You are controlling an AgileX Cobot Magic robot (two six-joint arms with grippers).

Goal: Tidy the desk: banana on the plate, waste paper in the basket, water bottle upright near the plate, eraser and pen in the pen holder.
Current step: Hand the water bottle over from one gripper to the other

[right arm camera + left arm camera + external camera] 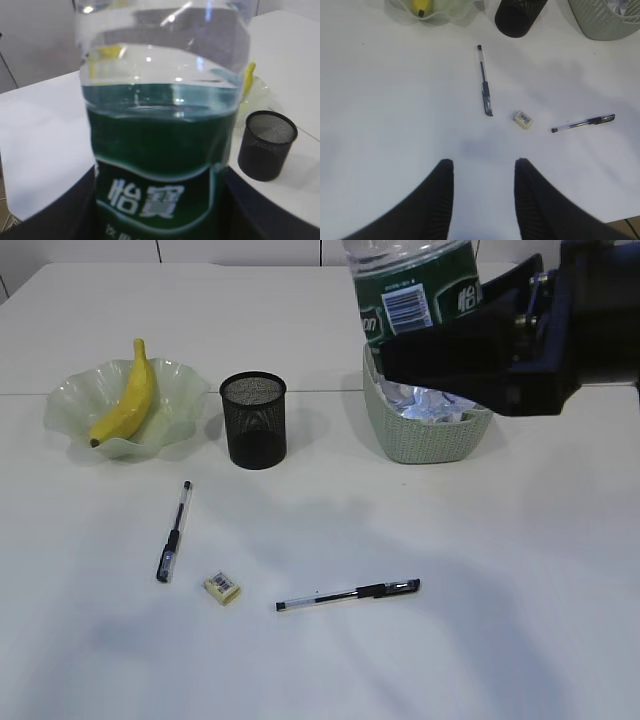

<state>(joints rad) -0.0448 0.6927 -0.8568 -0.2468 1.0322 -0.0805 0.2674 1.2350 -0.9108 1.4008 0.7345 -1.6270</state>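
Note:
My right gripper (440, 335) is shut on the water bottle (415, 285), a clear bottle with a green label, held high above the basket; the bottle (157, 145) fills the right wrist view between the black fingers (65, 210). The banana (128, 397) lies on the pale green plate (185, 380). Crumpled waste paper (432, 402) sits in the basket (425, 440). Two pens lie on the table, one (173, 532) left of the eraser (222, 587), the other (348, 594) to its right. The black mesh pen holder (253, 420) stands beside the plate. My left gripper (484, 167) hovers open and empty above the table, short of the eraser (523, 119).
The plate, pen holder and basket stand in a row across the middle of the white table (480, 570). The pens (484, 82) (583, 123) and eraser lie scattered in front of them. A seam in the tabletop runs behind the plate.

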